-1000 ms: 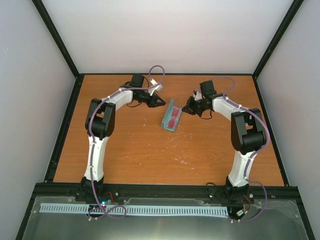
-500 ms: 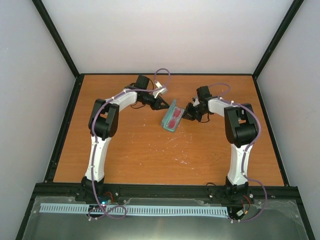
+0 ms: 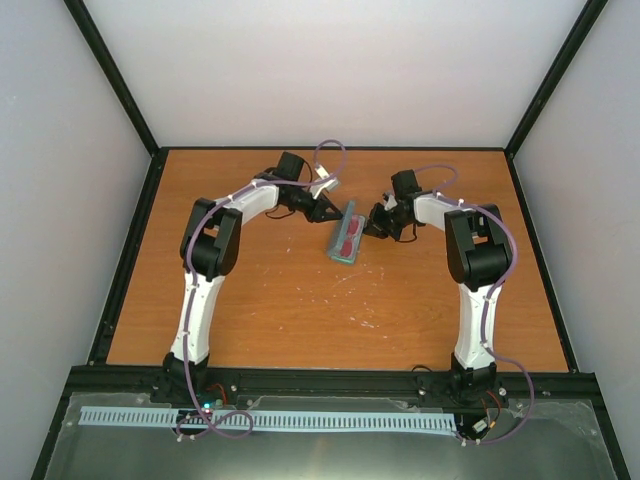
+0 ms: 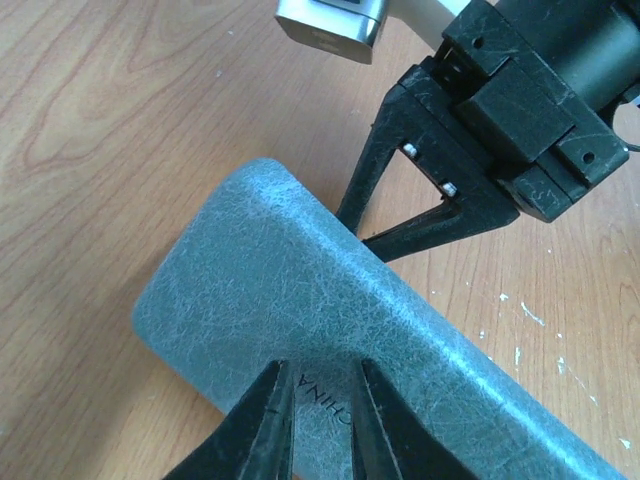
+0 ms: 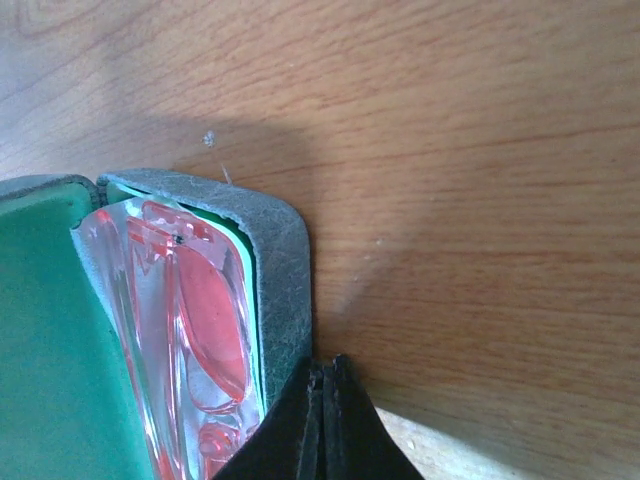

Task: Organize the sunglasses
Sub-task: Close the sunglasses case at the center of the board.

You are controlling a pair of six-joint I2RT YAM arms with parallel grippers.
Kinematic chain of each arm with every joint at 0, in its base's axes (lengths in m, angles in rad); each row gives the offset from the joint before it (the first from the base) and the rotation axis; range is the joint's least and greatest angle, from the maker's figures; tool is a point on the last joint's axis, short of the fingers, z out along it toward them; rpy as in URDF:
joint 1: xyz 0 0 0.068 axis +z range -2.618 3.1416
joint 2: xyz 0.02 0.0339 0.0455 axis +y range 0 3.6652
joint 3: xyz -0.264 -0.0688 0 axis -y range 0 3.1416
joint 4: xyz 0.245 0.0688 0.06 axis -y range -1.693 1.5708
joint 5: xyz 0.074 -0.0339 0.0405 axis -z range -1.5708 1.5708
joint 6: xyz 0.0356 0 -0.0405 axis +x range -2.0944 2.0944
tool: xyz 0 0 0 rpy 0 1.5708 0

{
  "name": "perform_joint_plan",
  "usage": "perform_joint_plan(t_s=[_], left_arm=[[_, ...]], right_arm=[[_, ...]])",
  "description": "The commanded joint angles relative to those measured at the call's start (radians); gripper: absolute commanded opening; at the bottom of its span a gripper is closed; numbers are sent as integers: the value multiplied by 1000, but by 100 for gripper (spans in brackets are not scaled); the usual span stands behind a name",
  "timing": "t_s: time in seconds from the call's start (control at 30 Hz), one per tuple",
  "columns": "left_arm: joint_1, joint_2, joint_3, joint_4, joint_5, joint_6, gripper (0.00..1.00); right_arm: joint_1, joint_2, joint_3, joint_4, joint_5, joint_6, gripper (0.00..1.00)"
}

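Observation:
The grey-blue case (image 3: 340, 245) lies mid-table with its lid part-raised. The pinkish-red sunglasses (image 3: 349, 233) lie folded inside it. In the right wrist view they (image 5: 190, 320) rest in the case's base (image 5: 283, 280), beside the green lining (image 5: 40, 360). My left gripper (image 3: 330, 213) is narrowly open, with both fingertips against the outside of the lid (image 4: 330, 290) and nothing between them (image 4: 320, 385). My right gripper (image 3: 371, 229) is shut and empty. Its tips (image 5: 325, 375) rest on the table against the base's outer rim. Its fingers (image 4: 385, 160) show beyond the lid.
Black frame rails (image 3: 130, 260) edge the wooden table (image 3: 300, 310), with white walls behind. White scuffs (image 3: 365, 320) mark the wood near the front. A metal shelf with a white slotted strip (image 3: 270, 420) lies below the arm bases.
Both grippers have closed in on the case, left from the left, right from the right. The lid now stands steeper, so the case looks narrower from above.

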Motion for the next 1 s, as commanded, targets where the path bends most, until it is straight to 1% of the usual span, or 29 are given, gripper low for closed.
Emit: perform_joint_plan(t_s=[0.0,0.5,0.63,0.67,0.7,0.73,0.77,0.8,0.83,0.87,0.9,0.97], left_arm=[[-55,25,5,28,3,-4,18],[-78,62,-3,22,-7,41,19],[-78,65,-9,16,-17,58,20],[-77,63,-5,11,-20,60,23],[-73,59,2,4,-22,58,30],[-69,55,12,-4,-20,51,44],[-58,46,24,-10,-10,42,63],[-39,34,34,-7,-1,26,89],[-22,18,36,1,5,8,98],[-2,-4,29,18,10,-13,99],[18,-32,20,41,10,-24,99],[67,-95,-12,96,0,-51,100]], right_arm=[[24,8,-15,57,-36,-8,3],[25,5,9,40,-103,-62,3],[24,8,22,26,-111,-68,3],[23,3,27,16,-103,-71,3],[21,-7,30,6,-90,-72,3],[19,-23,29,-3,-73,-77,6],[15,-46,24,-14,-44,-83,12],[8,-74,19,-24,-19,-94,16],[2,-103,15,-42,16,-113,24],[-3,-138,15,-64,52,-136,35],[-4,-167,12,-86,95,-163,42],[-37,-228,5,-132,183,-217,49]])
